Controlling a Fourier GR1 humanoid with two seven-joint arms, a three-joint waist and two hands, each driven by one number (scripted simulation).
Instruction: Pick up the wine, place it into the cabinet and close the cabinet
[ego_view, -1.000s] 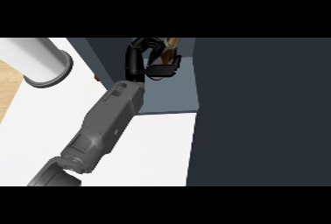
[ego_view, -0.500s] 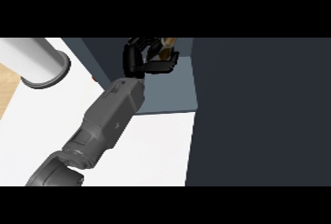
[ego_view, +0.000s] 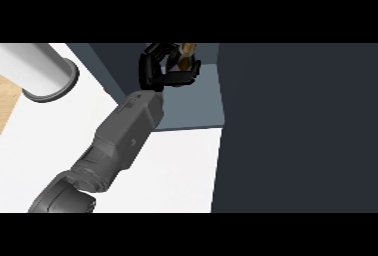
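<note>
A white counter (ego_view: 177, 170) fills the lower left of the head view, and everything here is placed against the cabinet that stands on it. Far to the left of the cabinet, at the counter's upper left edge, stands one pale cylinder (ego_view: 40, 70) on a round grey base, with a strip of wooden floor (ego_view: 9, 97) showing beyond the counter's left edge. One grey forearm (ego_view: 122, 140) rises from the lower left and slants up and to the right, ending at the cabinet's opening; which of the robot's arms it is cannot be told for certain, though it enters from the left side of the view. The cabinet (ego_view: 188, 107) is blue-grey, with one open compartment whose floor shows just right of the forearm. At the top of that opening, one black hand (ego_view: 159, 72) has its fingers curled round the wine (ego_view: 187, 52), of which only a brown sliver shows between and above the fingers, inside the compartment near its right wall. To the right of the opening, one large dark panel (ego_view: 295, 130), seemingly the cabinet's door, covers the whole right side of the view and hides whatever lies behind it. No second hand shows.
</note>
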